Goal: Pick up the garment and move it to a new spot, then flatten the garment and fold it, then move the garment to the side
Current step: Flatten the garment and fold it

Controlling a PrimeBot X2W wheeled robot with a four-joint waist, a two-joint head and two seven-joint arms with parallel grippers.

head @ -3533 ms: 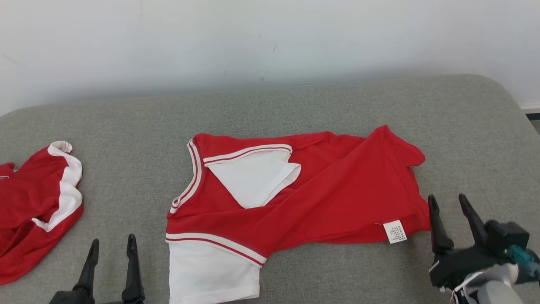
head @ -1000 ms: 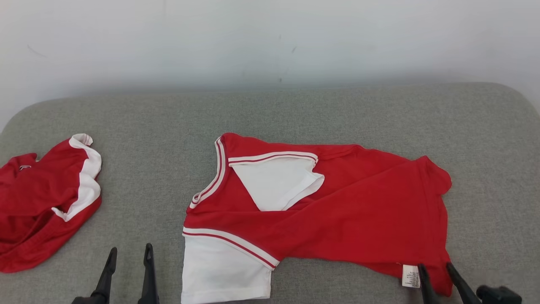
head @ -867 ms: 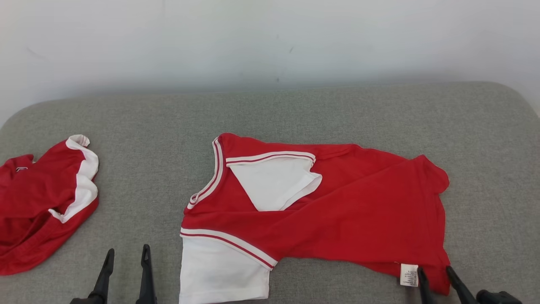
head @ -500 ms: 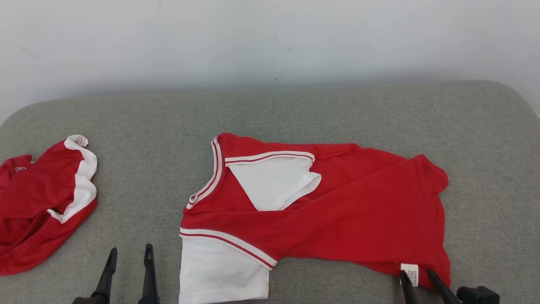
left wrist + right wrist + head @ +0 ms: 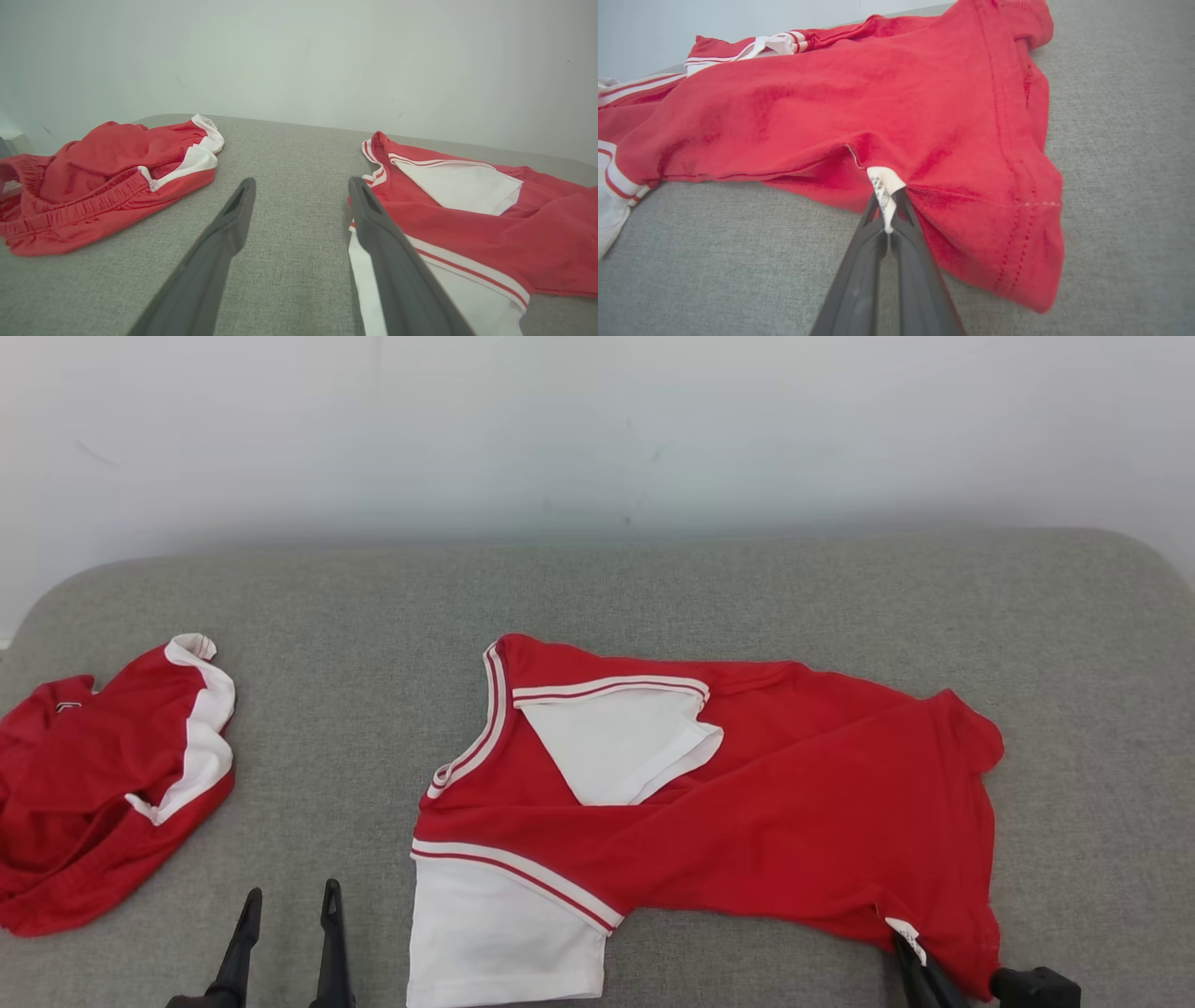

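At garment (image 5: 775,803) corner, right hand (image 5: 888,210) tight on its label (image 5: 881,179).

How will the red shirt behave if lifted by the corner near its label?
Probably floppy: the red shirt lies in soft folds, so it should hang and drag. Likely light, being thin cloth. The right hand is shut on the label, so that small grip may slip.

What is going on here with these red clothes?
The robot is starting on the red shirt, which lies crumpled on the grey pad. Its right gripper is shut on the shirt's near right corner, pinching the white label. The left gripper is open and empty, beside the shirt's white sleeve. Red shorts lie apart at the left.
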